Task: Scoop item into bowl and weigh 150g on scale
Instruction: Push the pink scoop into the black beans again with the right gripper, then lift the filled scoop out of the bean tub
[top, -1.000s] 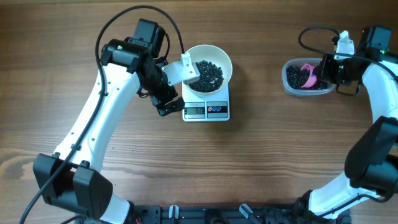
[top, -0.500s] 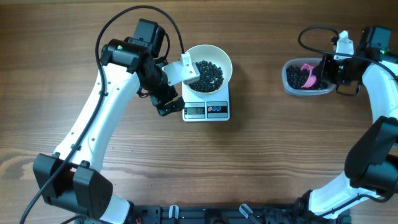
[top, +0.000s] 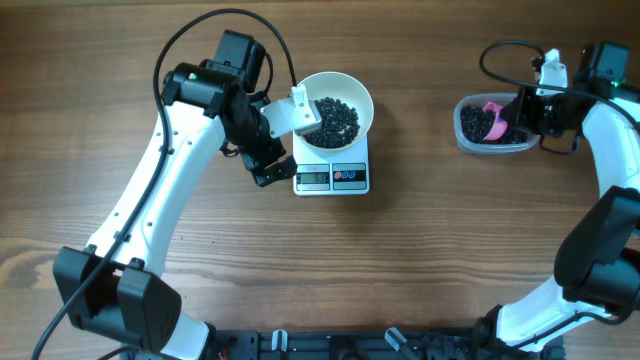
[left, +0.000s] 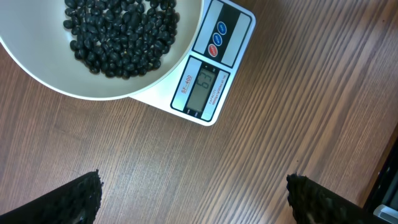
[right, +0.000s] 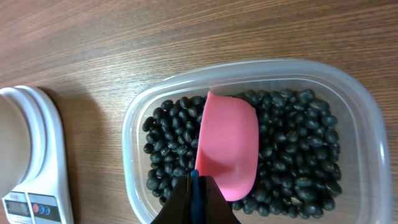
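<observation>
The white bowl (top: 340, 92) stands on the scale (top: 333, 177) and holds a heap of black beans (top: 335, 118). In the left wrist view the bowl (left: 99, 87) and the scale's display (left: 202, 87) lie above my fingertips. My left gripper (top: 285, 145) hovers open by the scale's left side, with only bare wood between its fingers (left: 81, 199). My right gripper (right: 194, 202) is shut on the blue handle of a pink scoop (right: 227, 146). The scoop is dug into the beans (right: 292, 162) in the clear tub (right: 367, 124).
The tub (top: 462, 130) sits at the back right, well apart from the scale. The scale's edge (right: 37, 162) shows at the left of the right wrist view. Bare wooden tabletop (top: 420, 260) spreads across the front.
The pink scoop has shifted slightly inside the tub. The left arm, bowl and scale have not moved.
</observation>
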